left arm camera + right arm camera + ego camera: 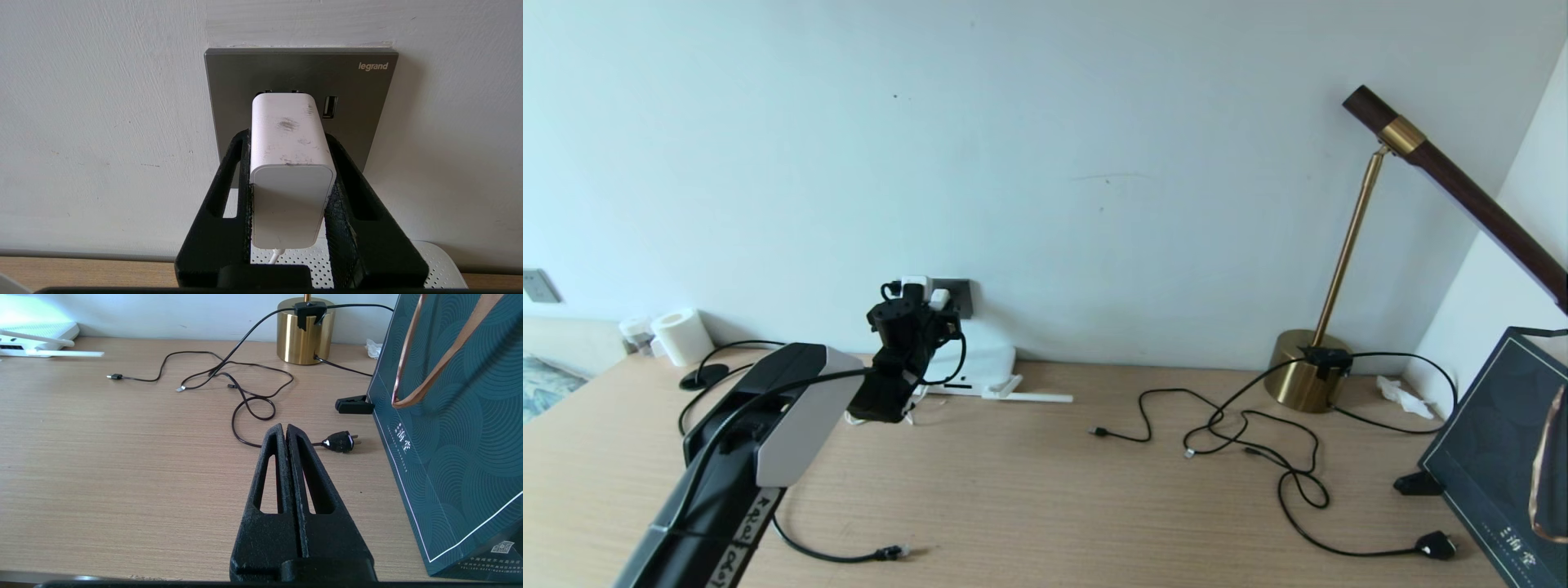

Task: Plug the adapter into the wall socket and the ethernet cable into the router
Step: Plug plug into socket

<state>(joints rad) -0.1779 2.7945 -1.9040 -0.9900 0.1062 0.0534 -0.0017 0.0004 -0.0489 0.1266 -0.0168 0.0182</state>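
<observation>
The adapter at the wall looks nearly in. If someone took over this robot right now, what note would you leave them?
Left gripper: shut on the adapter, holding it against the wall socket; whether it is fully seated cannot be told.
Right gripper: shut, empty, parked over the desk.
Ethernet cable: loose on the desk in front, not plugged in.
Router: against the wall below the socket.
Left to do: confirm the adapter, release it, then plug the cable into the router.

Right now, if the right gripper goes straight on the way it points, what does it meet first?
Probably the brass lamp or the wall behind it, passing above the thin black cord on the desk; the chunky black plug lies slightly aside. Depth is unclear.
</observation>
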